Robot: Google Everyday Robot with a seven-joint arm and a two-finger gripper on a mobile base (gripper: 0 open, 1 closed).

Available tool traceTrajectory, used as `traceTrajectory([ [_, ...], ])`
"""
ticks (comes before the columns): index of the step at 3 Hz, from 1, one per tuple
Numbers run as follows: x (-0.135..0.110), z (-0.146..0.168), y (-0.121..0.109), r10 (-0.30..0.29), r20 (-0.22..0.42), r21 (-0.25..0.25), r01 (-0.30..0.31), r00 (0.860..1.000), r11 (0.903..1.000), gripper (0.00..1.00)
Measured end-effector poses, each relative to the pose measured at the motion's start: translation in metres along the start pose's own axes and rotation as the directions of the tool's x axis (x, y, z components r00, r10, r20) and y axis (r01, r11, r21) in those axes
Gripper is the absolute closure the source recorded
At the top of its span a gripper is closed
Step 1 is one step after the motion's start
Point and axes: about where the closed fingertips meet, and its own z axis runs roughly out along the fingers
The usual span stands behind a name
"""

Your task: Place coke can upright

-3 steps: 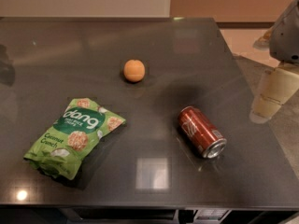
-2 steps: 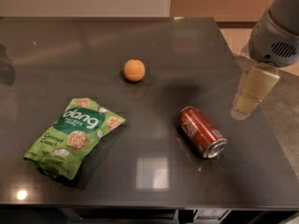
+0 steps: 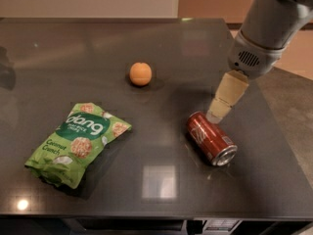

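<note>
The red coke can lies on its side on the dark table, right of centre, its silver end pointing toward the front right. My gripper comes in from the upper right on a grey arm. Its cream-coloured finger points down and its tip sits just above the can's far end. Whether it touches the can does not show.
An orange sits behind and left of the can. A green snack bag lies flat at the front left. The table's right edge is close beyond the can, and the front edge runs along the bottom.
My gripper has moved left and down from the table's right edge to the can's far end. The can, orange and bag have not moved.
</note>
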Motion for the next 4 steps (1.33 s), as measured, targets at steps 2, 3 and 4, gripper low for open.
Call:
traceTrajectory([
  [2, -0.014, 0.028, 0.014, 0.25, -0.077, 0.033, -0.248, 0.965, 0.9681, 0.0],
  [3, -0.014, 0.037, 0.019, 0.327, -0.132, 0.061, -0.322, 0.936, 0.9448, 0.0],
  [4, -0.013, 0.046, 0.023, 0.383, -0.174, 0.085, -0.373, 0.907, 0.9238, 0.0],
])
